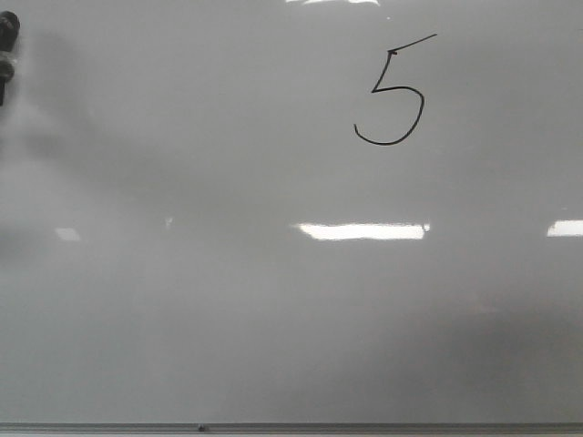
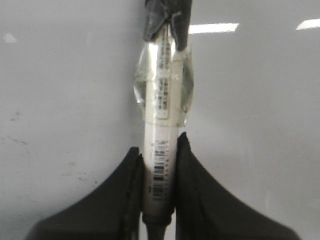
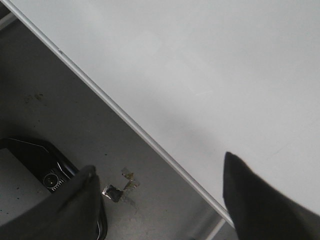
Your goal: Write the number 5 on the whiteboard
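Note:
A thin black hand-drawn number 5 stands on the glossy pale-grey whiteboard, upper right of the middle in the front view. My left gripper is shut on a white marker with a barcode label and clear tape round its barrel; the board lies behind it. A dark bit of the left arm shows at the front view's far left edge, well away from the digit. My right gripper is open and holds nothing, hanging over the whiteboard's metal edge.
Bright light reflections lie across the board. Its thin grey frame runs along the near side. In the right wrist view, a dark grey floor carries taped scraps and a black device.

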Robot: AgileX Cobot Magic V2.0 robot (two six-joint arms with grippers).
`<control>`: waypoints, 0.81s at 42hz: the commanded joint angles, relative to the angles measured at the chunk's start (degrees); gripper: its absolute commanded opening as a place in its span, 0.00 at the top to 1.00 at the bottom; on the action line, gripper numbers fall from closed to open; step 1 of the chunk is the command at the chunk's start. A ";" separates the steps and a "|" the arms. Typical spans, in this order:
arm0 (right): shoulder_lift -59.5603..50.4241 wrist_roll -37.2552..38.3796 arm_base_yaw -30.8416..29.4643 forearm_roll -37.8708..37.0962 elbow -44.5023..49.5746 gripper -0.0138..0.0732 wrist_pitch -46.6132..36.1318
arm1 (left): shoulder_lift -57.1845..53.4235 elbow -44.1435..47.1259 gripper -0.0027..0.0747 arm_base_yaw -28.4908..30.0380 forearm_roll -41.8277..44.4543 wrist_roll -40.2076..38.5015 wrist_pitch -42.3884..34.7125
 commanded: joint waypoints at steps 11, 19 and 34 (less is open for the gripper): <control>-0.47 0.22 -0.32 1.53 -1.71 0.22 -2.83 | 2.83 -1.43 0.56 0.20 -1.11 -0.57 -8.27; -1.24 0.27 -0.32 1.52 -1.71 0.22 -2.78 | 0.44 -2.79 0.50 0.20 -0.50 -0.57 -1.98; -12.77 19.67 -0.32 -4.92 -1.76 0.22 -2.10 | -19.07 -11.03 0.50 -6.45 5.66 -0.34 32.06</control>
